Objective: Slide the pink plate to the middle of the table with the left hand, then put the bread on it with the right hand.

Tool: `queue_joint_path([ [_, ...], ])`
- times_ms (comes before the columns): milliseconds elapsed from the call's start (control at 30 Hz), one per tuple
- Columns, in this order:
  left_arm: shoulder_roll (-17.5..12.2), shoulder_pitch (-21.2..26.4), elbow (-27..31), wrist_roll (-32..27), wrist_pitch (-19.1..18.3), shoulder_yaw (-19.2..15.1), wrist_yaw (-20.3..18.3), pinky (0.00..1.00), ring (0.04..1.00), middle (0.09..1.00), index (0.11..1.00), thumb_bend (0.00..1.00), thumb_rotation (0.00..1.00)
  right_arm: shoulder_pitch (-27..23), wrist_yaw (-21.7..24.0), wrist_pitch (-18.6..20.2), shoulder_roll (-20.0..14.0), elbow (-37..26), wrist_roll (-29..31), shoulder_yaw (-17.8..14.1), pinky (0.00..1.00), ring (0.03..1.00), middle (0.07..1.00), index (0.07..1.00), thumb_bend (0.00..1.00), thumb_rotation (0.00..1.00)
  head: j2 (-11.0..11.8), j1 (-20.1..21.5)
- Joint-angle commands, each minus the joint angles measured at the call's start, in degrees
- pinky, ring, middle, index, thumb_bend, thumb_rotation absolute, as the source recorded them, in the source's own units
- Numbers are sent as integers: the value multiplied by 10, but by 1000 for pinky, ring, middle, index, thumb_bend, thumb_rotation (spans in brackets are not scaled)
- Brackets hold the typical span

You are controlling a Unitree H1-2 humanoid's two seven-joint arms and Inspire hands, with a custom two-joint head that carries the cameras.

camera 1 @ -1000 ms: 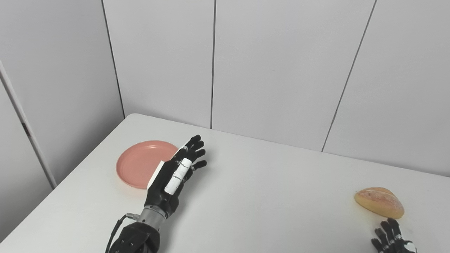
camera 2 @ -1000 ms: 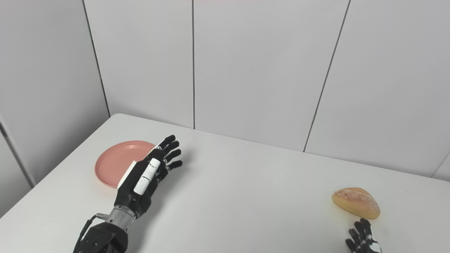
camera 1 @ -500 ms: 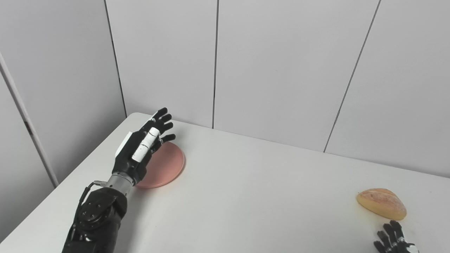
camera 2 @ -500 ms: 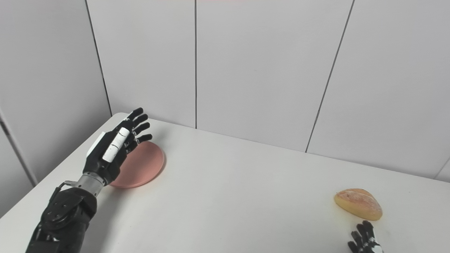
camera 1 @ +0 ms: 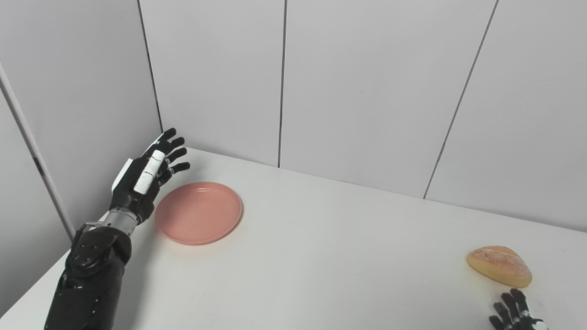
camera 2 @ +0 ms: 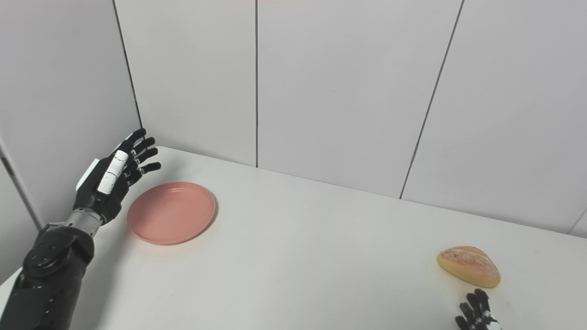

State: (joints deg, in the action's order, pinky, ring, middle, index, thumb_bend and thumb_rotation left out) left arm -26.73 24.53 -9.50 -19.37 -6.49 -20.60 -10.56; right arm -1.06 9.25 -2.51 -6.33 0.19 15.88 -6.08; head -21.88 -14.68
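At a white table (camera 1: 321,256), we see the robot's left hand (camera 1: 143,176) raised at the far left edge, fingers spread and holding nothing, just beside the outer rim of the pink plate (camera 1: 198,212) but apart from it. The plate lies flat on the table's left side, well short of the middle. Across the table, the bread (camera 1: 499,272) sits near the right edge, with the right hand (camera 1: 514,313) low at the bottom of the view just in front of it; its fingers show, open and spread, with nothing in them.

We judge the slide not yet begun: the left hand looks set to come down on the plate's outer side and push it inward. The risks lie in that contact. A hand that lands on the rim from above could tip the shallow plate or ride over it; a push off the plate's centre line could spin it or send it toward the back wall (camera 1: 357,91) instead of the middle. Too brisk a shove on this smooth top could carry it past centre.
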Motion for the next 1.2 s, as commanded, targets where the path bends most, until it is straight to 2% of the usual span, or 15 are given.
queue_joint_path([
  [0,-27,37,-15,-2,41,-8,-7,832,911,902,901,995,770,20,2,21,-1,19,6,0,1000,1000,993,1000,801,1000,-1,0],
  [100,-40,49,-54,2,58,-10,-9,882,925,927,930,1000,788,20,2,23,-2,19,7,-1,1000,1000,986,998,802,1000,-1,0],
  [467,-75,91,-207,5,133,-6,-30,862,914,897,897,1000,804,21,2,23,-5,20,10,-2,1000,1000,982,987,817,1000,-4,1],
  [700,-79,105,-265,16,165,2,-24,814,902,901,891,1000,827,24,4,24,-8,18,12,-2,1000,999,982,998,819,1000,-8,4],
  [867,-74,119,-309,30,181,12,-17,776,888,905,923,990,861,27,1,25,-9,14,12,-3,1000,990,975,993,827,1000,-12,5],
  [900,-71,123,-320,34,187,14,-15,729,866,883,907,977,857,27,0,26,-9,14,12,-3,1000,987,973,989,830,1000,-12,5],
  [967,-65,133,-347,41,202,18,-9,700,852,863,893,963,845,28,2,26,-9,14,12,-2,1000,986,976,988,836,1000,-12,5],
  [1167,-55,164,-426,43,227,20,2,756,847,854,881,988,811,28,3,27,-9,13,14,0,1000,984,977,987,827,1000,-14,8],
])
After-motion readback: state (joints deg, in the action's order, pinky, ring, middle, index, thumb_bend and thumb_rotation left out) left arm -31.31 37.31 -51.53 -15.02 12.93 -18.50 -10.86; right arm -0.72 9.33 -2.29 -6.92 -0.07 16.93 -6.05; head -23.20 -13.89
